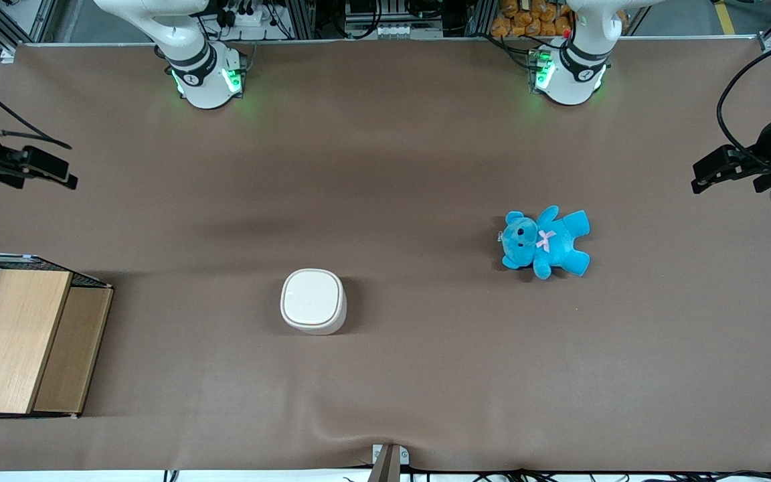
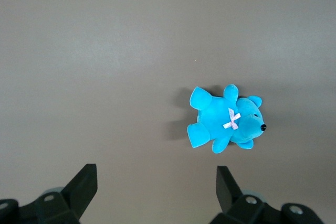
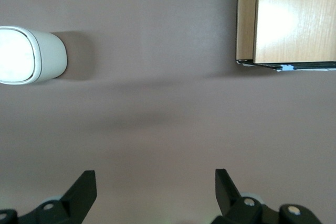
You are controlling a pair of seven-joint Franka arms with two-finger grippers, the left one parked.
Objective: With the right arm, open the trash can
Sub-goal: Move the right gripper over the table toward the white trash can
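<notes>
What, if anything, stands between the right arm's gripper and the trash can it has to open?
Nothing visible does. The gripper hangs open above bare table, well clear of the trash can, whose lid is shut. The wooden-topped crate lies toward the working arm's end, off that path; the blue teddy bear lies toward the parked arm's end.

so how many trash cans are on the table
1. The trash can, lid shut, stands on the brown table, nearer the front camera than the blue teddy bear. The gripper, open, hangs above bare table, apart from it.
</notes>
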